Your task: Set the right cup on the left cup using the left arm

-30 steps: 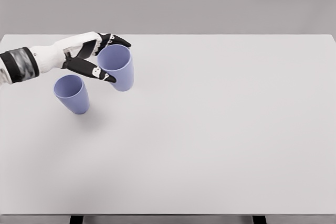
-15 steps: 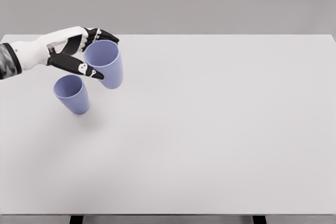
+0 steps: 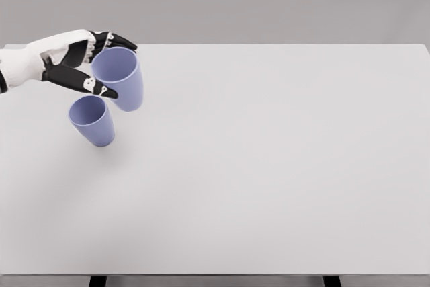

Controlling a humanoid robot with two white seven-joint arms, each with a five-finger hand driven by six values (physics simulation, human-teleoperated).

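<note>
Two purple cups are in play: the right cup (image 3: 121,78) is pinched at its rim by the left robot hand (image 3: 80,65) and held off the table (image 3: 282,166), just up and right of the left cup (image 3: 92,120). Looks like the carry step, so next it probably needs to be centered over that open mouth and lowered in straight.

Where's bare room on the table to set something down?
The white table is bare from the cups rightward to its right edge, and along the whole near edge. It is crowded only at the far left: the left robot hand holds one lavender plastic cup beside the standing lavender cup.
</note>
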